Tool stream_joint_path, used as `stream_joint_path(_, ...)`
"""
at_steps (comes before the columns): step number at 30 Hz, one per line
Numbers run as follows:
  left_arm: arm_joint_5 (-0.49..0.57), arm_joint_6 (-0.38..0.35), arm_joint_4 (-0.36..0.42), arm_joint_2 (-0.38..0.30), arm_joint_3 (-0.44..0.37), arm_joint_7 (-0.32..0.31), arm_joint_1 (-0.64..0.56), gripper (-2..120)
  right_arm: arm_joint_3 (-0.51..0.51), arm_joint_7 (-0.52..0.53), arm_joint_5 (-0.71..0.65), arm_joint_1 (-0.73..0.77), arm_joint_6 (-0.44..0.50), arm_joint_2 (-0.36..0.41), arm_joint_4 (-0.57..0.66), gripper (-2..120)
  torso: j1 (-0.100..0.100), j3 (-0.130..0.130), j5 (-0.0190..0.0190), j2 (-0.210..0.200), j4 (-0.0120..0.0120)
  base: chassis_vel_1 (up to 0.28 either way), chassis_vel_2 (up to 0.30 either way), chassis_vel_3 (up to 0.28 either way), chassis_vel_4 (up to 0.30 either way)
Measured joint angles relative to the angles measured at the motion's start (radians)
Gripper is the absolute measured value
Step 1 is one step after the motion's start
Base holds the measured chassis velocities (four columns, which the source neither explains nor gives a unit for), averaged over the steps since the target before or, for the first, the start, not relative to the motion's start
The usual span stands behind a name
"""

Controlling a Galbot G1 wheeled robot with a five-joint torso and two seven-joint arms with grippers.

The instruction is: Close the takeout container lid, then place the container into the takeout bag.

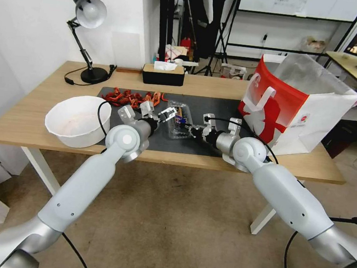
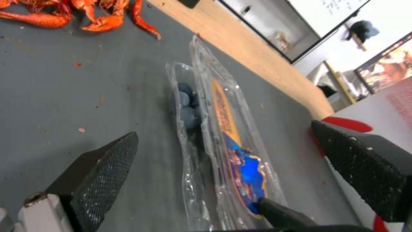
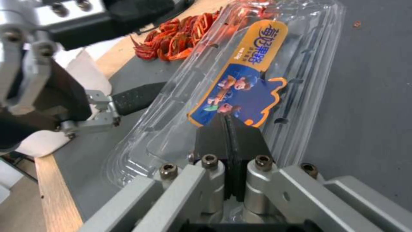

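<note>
White bowl (image 1: 78, 120) at the wooden table's (image 1: 28, 119) left; red crayfish (image 1: 127, 97) on dark mat (image 1: 215, 106); black tissue box (image 1: 163, 74) and desk lamp (image 1: 89, 16) behind.

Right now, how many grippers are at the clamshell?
2. The left gripper is open, fingers either side of the takeout container; the right gripper is shut on its lid.

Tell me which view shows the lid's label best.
The right wrist view: the label faces the camera, print and cartoon plain, with the shut right gripper pressing on it. The left wrist view shows it edge-on. The head view gives a small blue patch.
</note>
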State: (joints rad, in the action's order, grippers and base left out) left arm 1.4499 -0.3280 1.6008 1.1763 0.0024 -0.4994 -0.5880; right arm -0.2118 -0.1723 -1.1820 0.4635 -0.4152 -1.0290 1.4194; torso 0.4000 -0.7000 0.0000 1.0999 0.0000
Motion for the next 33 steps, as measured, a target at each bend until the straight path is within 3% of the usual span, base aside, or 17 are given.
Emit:
stream_joint_path(6, -0.003, -0.028, -0.027, 0.01, 0.008, -0.029, 0.022, 100, 0.0, -0.005, 0.001, 0.003, 0.001, 0.003, -0.002, 0, 0.0, 0.0, 0.0001, 0.0, 0.0, 0.0, 0.0, 0.0, 0.0)
stream_joint_path(33, 0.058, -0.088, -0.088, 0.037, 0.018, -0.048, 0.06, 100, -0.002, -0.015, 0.007, 0.003, 0.007, 0.01, -0.007, 0, 0.0, 0.0, 0.0001, 0.0, -0.0001, 0.0, 0.0, 0.0, 0.0)
